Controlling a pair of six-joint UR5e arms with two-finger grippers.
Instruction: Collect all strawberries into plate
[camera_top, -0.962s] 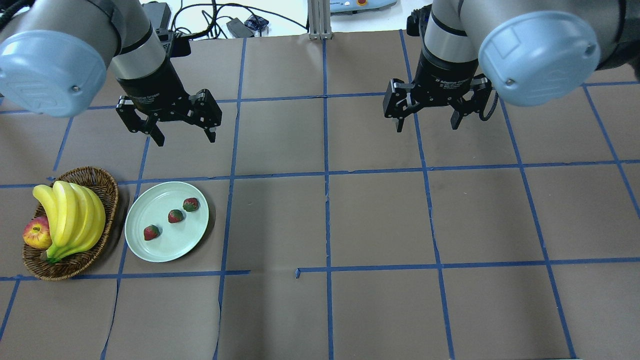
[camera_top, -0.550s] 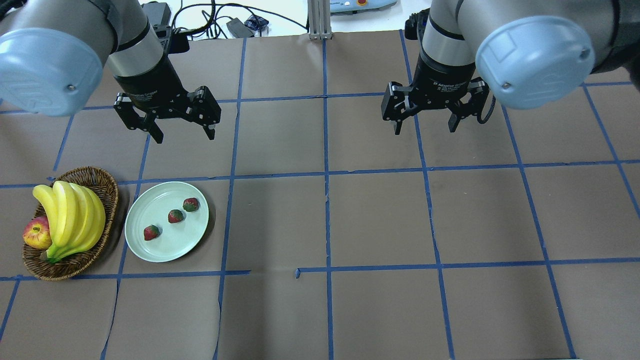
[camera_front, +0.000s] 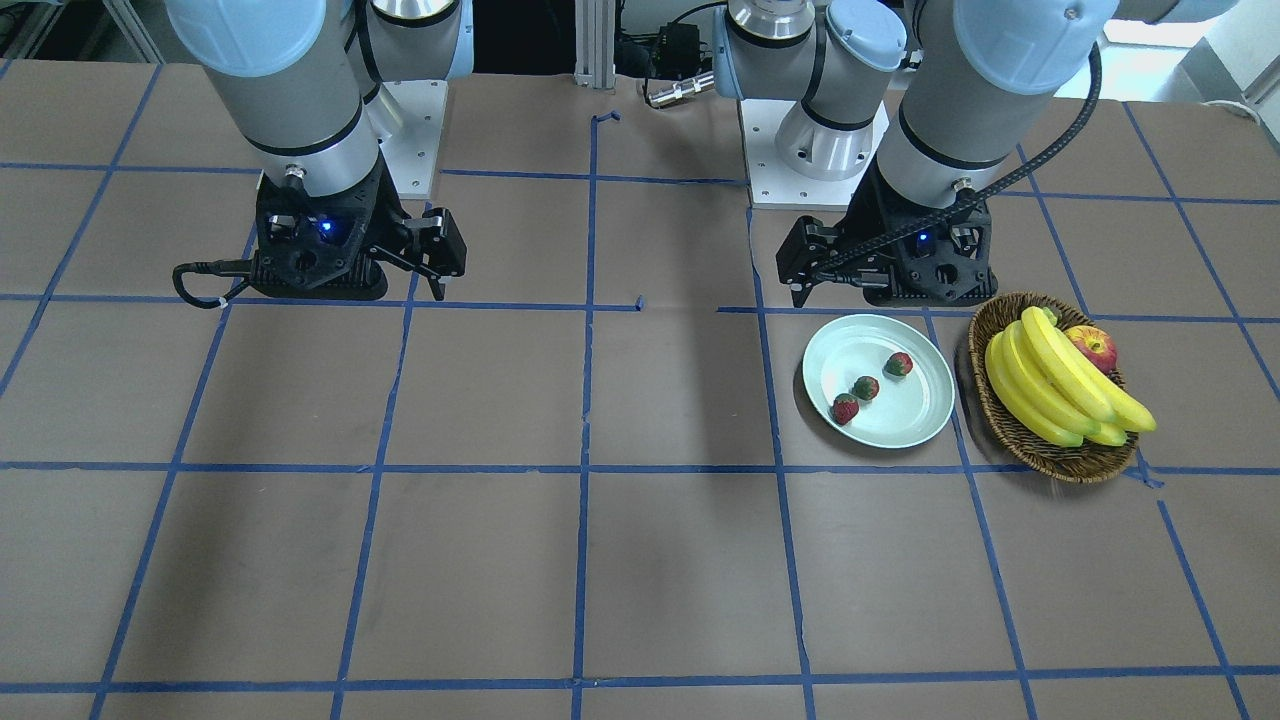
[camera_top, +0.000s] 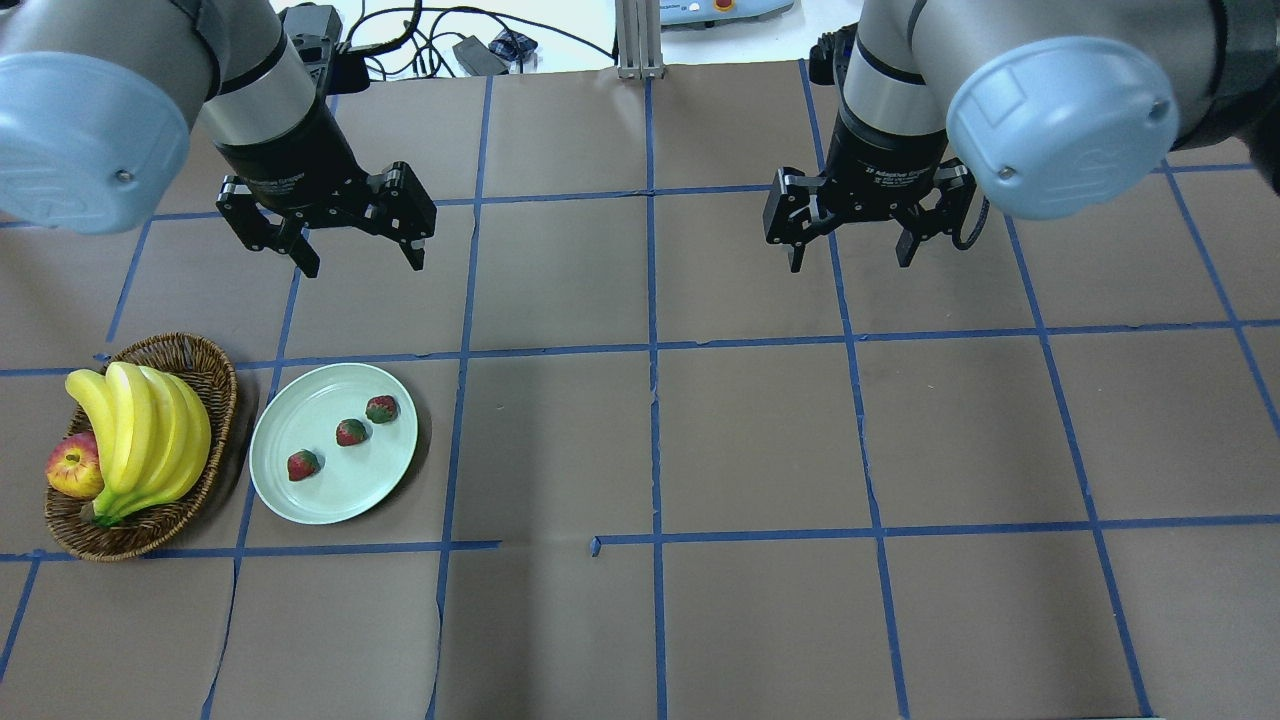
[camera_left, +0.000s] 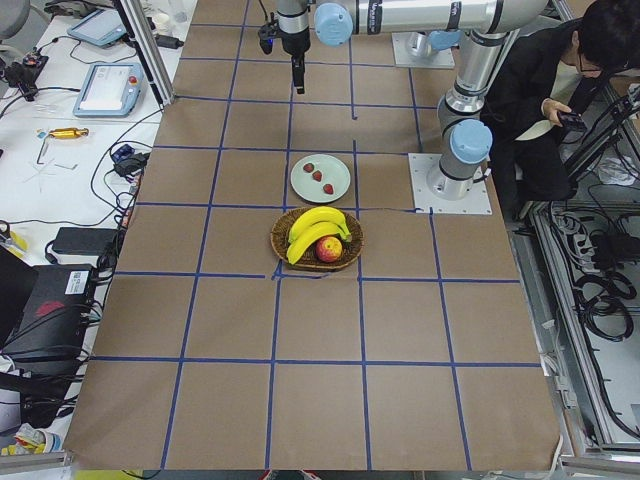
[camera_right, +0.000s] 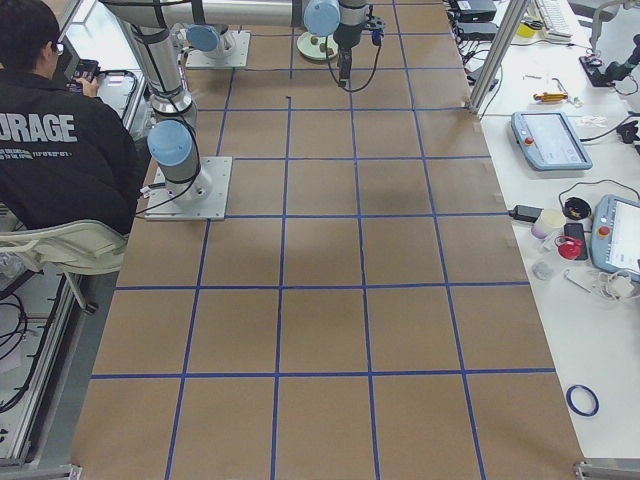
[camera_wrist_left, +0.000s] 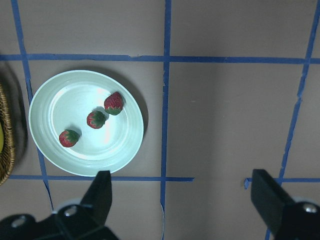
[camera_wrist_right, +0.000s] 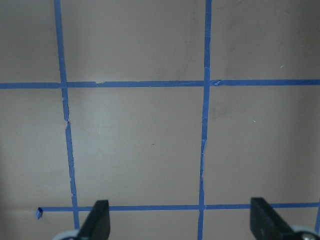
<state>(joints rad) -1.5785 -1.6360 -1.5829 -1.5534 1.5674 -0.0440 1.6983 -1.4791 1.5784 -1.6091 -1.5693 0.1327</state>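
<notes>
On the pale green plate, at my left side of the table, all three strawberries lay in a loose diagonal row, apart from one another and well inside the rim. None showed anywhere else on the brown paper, so I judged the collecting done. My left gripper hung in the air near the plate but not over it, jaws spread wide and holding nothing. Its wrist camera looked down on the fruit, which suited a check rather than a pick. My right gripper hovered well apart over bare grid squares, likewise spread and empty, since nothing on its side needed carrying. Just beside the plate sat the wicker basket with bananas and an apple, none of the task's concern.
</notes>
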